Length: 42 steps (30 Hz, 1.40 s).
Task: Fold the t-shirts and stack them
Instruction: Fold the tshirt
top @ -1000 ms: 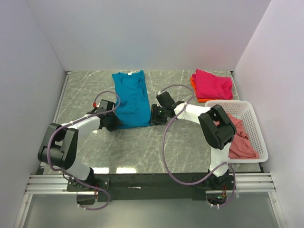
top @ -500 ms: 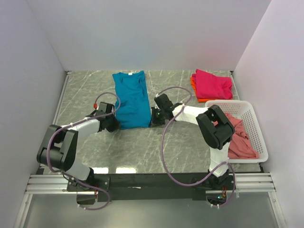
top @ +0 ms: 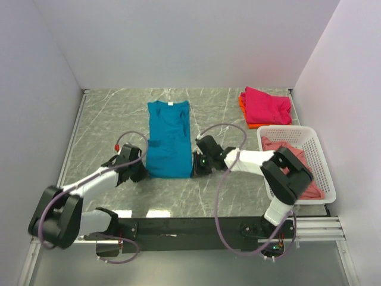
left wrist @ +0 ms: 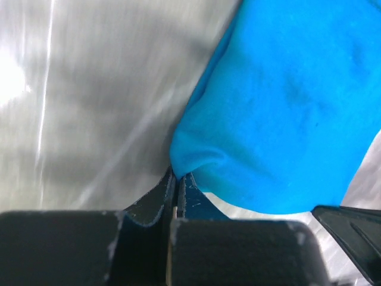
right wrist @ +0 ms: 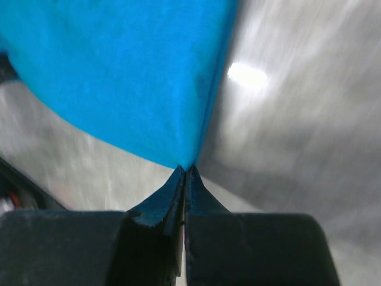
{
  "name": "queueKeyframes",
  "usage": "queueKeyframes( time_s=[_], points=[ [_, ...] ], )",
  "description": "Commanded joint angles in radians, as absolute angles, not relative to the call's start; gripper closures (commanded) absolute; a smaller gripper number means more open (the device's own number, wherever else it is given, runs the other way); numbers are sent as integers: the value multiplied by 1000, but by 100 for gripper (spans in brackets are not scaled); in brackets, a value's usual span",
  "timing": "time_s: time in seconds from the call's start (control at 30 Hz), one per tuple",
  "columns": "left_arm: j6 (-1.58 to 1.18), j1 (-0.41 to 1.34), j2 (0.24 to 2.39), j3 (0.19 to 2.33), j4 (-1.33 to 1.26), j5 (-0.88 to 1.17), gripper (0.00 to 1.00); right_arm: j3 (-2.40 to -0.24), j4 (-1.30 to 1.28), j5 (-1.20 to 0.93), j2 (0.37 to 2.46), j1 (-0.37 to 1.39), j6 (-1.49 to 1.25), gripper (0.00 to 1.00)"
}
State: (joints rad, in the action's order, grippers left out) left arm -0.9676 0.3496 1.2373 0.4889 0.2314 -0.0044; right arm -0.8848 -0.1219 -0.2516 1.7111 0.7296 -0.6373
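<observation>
Looked down from high behind the arm bases (top: 271, 229), bottom of frame, over the whole marbled table (top: 101, 125). Peered past the left gripper (left wrist: 177, 179), very close, at the teal-blue t-shirt (left wrist: 286, 107), upper right. Peered past the right gripper (right wrist: 184, 173), equally close, at it, upper left. Overlapped at that shirt's near corners.

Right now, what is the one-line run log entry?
left gripper shut on blue shirt, near-left corner | right gripper shut on near-right corner | pink shirt on orange shirt | salmon shirt in basket
</observation>
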Motion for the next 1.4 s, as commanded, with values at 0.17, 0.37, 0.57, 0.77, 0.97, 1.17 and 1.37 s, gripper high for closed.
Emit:
queueKeyframes(
  time_s=[0.17,0.37,0.57,0.77,0.97,1.17,1.37],
  points=[
    [-1057,459,887,472,515,-38,99,-785,-238,-157,1419,816,-712,100],
    [-974,459,854,661,558,-211,99,-900,-347,-2,1325,810,-692,100],
    [-894,454,1035,940,526,-307,99,-1081,-354,37,1361,723,-632,100],
    [-839,338,1208,1084,479,-243,99,-1237,-359,2,1440,601,-566,100],
    [-795,281,1365,1193,430,-157,99,-1382,-396,-90,1574,542,-508,100],
    [-775,256,1504,1314,422,-149,99,-1501,-384,-163,1709,494,-492,100],
    [-743,207,1652,1428,411,-112,99,-1675,-406,-242,1868,446,-479,100]
  ],
)
